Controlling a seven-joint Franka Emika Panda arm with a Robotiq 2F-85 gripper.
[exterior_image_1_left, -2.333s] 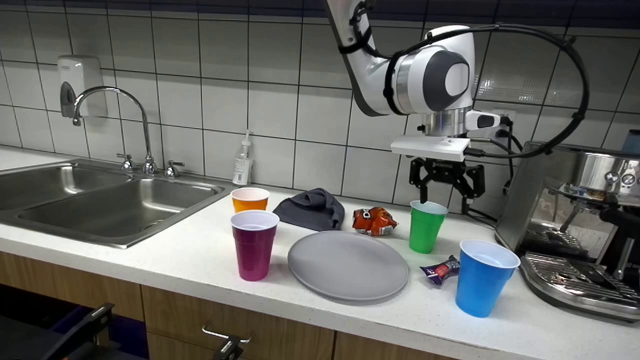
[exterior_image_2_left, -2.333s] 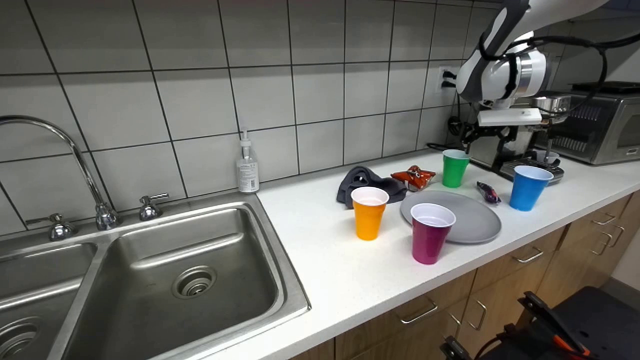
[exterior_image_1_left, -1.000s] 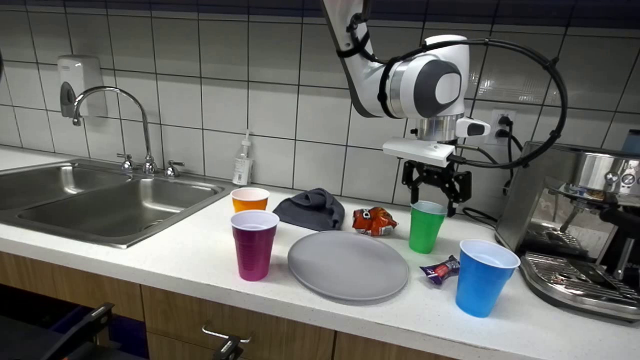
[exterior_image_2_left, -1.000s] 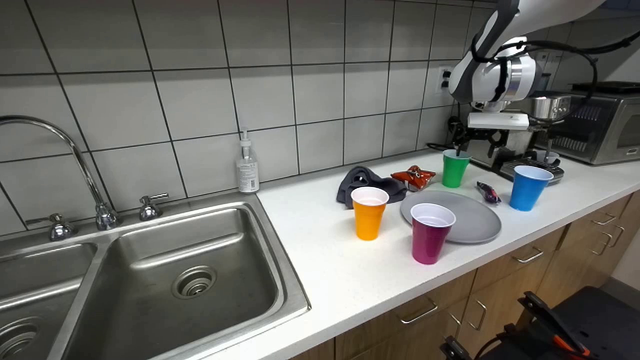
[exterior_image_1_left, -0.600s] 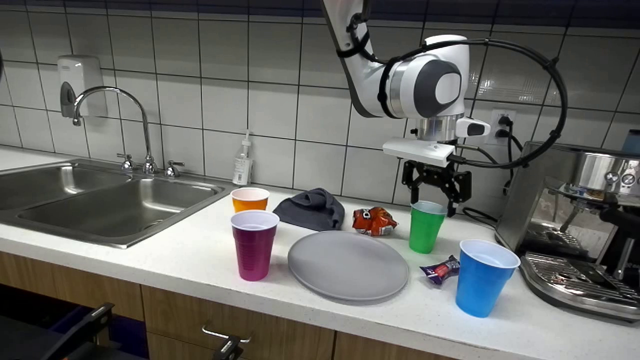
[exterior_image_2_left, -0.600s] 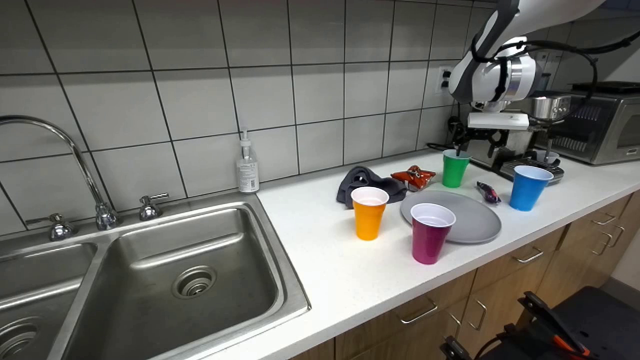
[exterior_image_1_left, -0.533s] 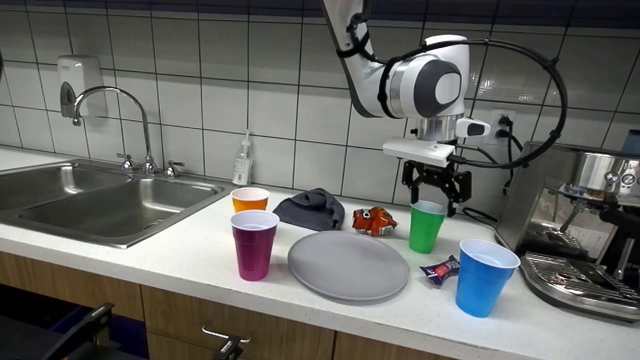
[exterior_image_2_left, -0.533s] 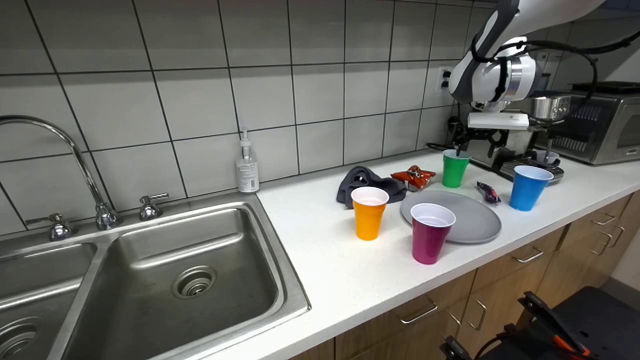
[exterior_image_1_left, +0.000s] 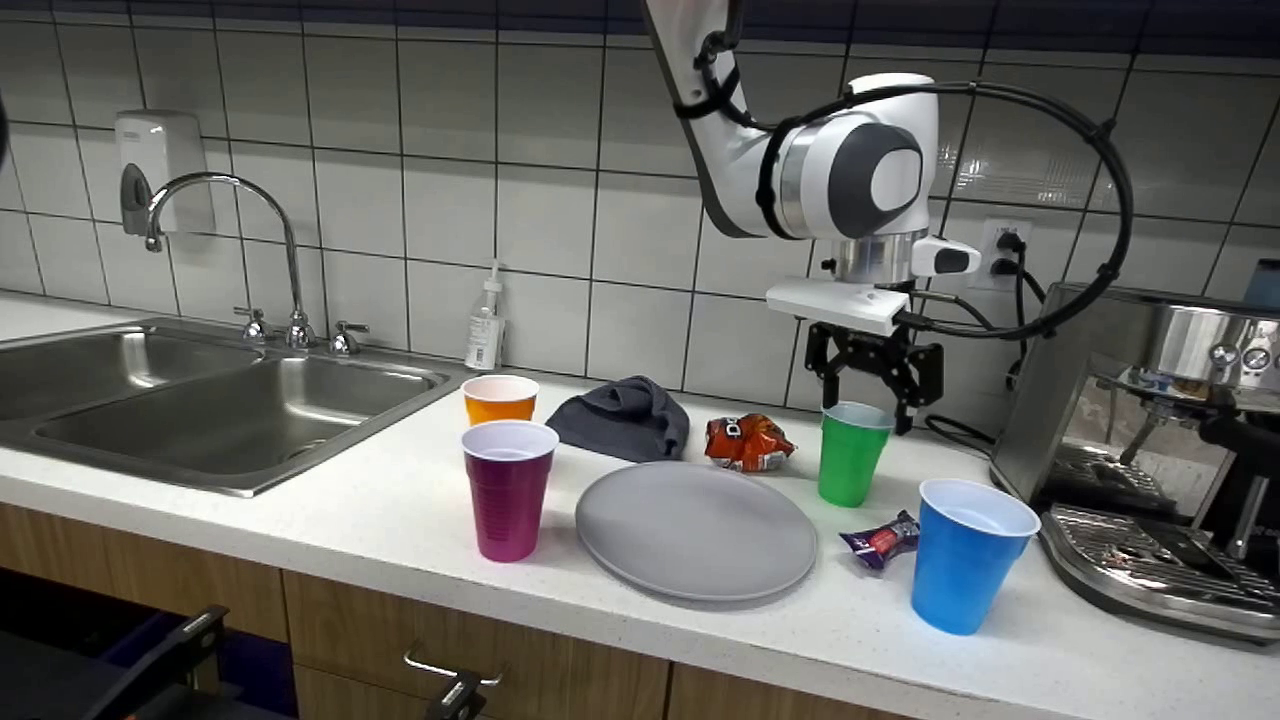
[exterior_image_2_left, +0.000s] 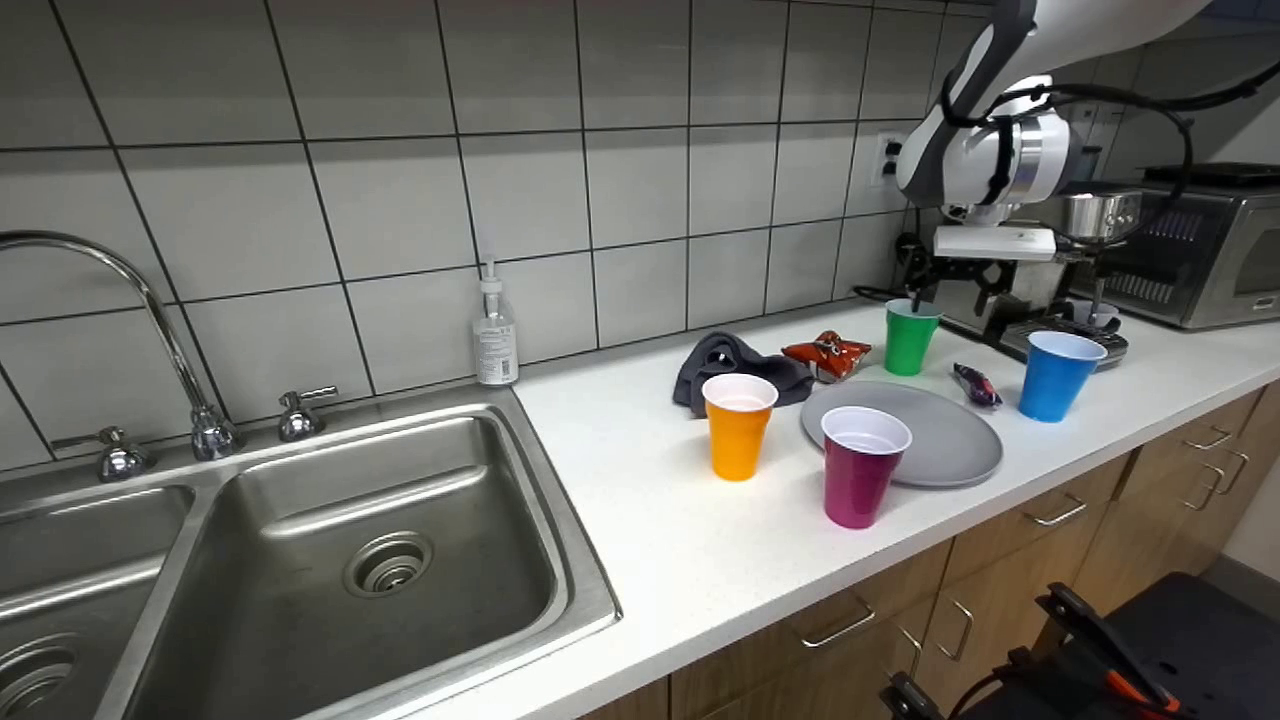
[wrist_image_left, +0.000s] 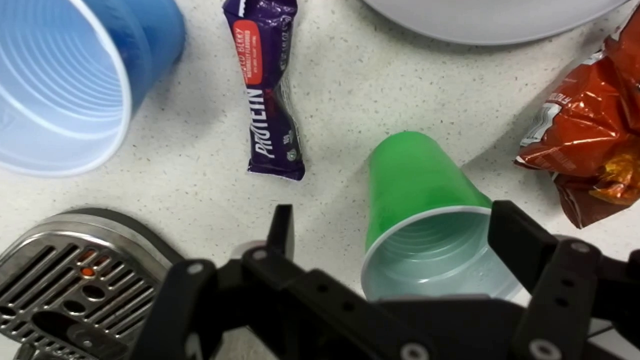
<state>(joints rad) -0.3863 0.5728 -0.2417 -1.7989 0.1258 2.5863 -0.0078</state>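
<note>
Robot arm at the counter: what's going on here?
The robot arm has its pincer open at the top of the green cup, gripping nothing. Whether they touch, I can't tell. The cup stands upright on the counter, with the red bag and protein bar lying nearby.

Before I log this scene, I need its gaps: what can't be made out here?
Wrist view: whether the gripper touches the green cup; a finger covers part of its rim.
Both exterior views: the inner bottom of the purple cup, hidden by its near wall.
Both exterior views: the sink, cut off by the left edge.
</note>
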